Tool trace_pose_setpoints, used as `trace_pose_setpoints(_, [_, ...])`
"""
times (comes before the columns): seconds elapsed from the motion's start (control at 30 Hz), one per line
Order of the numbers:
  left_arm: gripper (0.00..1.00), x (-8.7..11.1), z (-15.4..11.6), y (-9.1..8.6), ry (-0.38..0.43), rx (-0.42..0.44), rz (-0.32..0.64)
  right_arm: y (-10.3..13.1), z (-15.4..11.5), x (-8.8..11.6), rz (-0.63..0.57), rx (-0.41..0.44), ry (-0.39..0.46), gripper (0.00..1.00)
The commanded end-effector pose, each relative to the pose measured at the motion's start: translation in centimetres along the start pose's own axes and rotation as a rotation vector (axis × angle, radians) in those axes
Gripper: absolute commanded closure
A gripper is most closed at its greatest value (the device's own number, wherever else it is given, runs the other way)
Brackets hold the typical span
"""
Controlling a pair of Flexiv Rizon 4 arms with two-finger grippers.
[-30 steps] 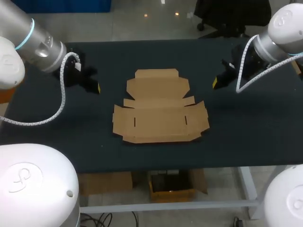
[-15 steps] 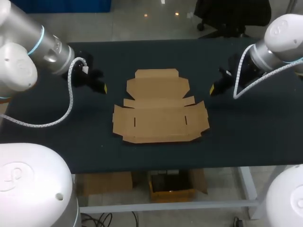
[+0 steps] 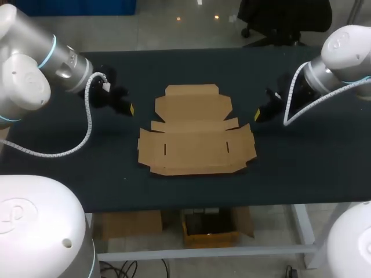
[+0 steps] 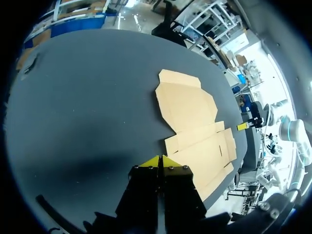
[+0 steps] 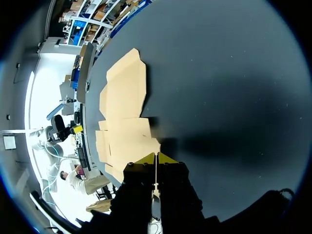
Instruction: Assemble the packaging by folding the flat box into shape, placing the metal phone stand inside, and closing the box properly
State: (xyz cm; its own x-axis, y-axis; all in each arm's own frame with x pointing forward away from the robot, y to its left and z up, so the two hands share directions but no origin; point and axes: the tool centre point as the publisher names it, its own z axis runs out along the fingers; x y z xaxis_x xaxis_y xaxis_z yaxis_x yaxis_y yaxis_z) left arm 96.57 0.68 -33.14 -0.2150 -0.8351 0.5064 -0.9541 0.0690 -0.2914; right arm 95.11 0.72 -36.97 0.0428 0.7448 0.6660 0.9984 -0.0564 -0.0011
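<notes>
Flat box [image 3: 196,133] lying unfolded at middle of desk [image 3: 174,69], every flap spread flat, no side raised. Left hand [image 3: 131,108] hovering near box's left edge, right hand [image 3: 257,115] near its right edge. Both showing yellow tips pressed together, gripping nothing. Metal phone stand likely the small dark item at desk's left edge. Judging progress: nothing done yet, with folding, loading stand and closing all remaining.

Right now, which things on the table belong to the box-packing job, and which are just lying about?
For the job:
- flat cardboard box, unfolded mid-table
- left gripper and right gripper, both shut, one at each side of it
- likely the phone stand, at the table's left edge

Lying about:
- only the table itself shows
</notes>
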Motion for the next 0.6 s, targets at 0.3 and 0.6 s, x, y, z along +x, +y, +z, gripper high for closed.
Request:
trace_pose_setpoints(0.3, [1.0,-0.4,0.3,-0.2,0.005,-0.004,0.001,0.4,0.4,-0.6,0.004,0.016,0.019,1.0])
trace_pose_setpoints(0.6, [1.0,-0.4,2.4,-0.4,0.012,-0.03,0.029,1.1,0.8,-1.0,0.004,-0.001,0.045,1.0])
